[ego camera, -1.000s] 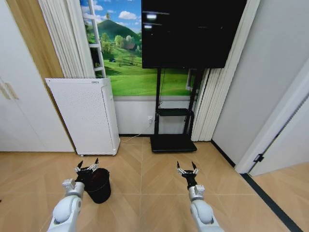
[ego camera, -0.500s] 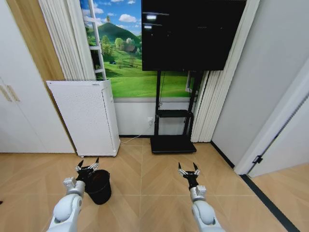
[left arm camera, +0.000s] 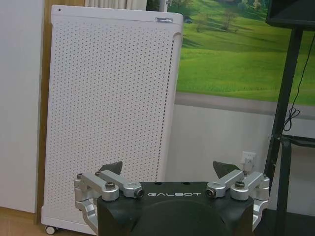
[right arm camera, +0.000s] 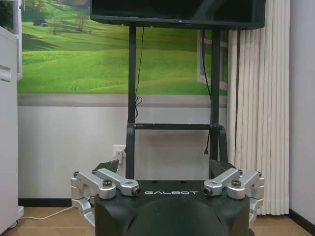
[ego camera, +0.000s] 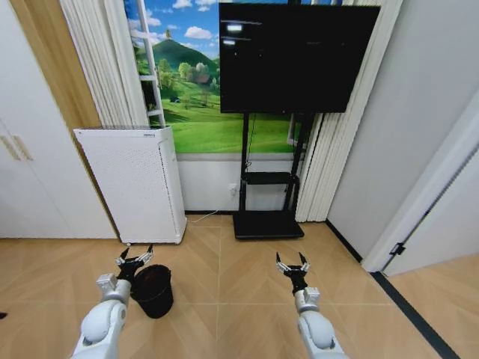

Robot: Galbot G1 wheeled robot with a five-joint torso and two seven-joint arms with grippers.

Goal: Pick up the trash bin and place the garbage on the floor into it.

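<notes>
I have the left gripper (ego camera: 135, 259) spread wide, nothing between its fingers, hovering above the floor (ego camera: 224, 299). The trash bin (ego camera: 154, 290) stands upright just below and slightly to the right of that gripper, beside its wrist; I can't tell whether they touch. Past the left gripper sits the white perforated appliance (left arm camera: 110, 113). Right gripper (ego camera: 292, 264) is also spread and empty, held out at about the same height, well apart from the bin, facing the TV stand (right arm camera: 172, 123). Bin interior looks dark; I can't read its contents.
</notes>
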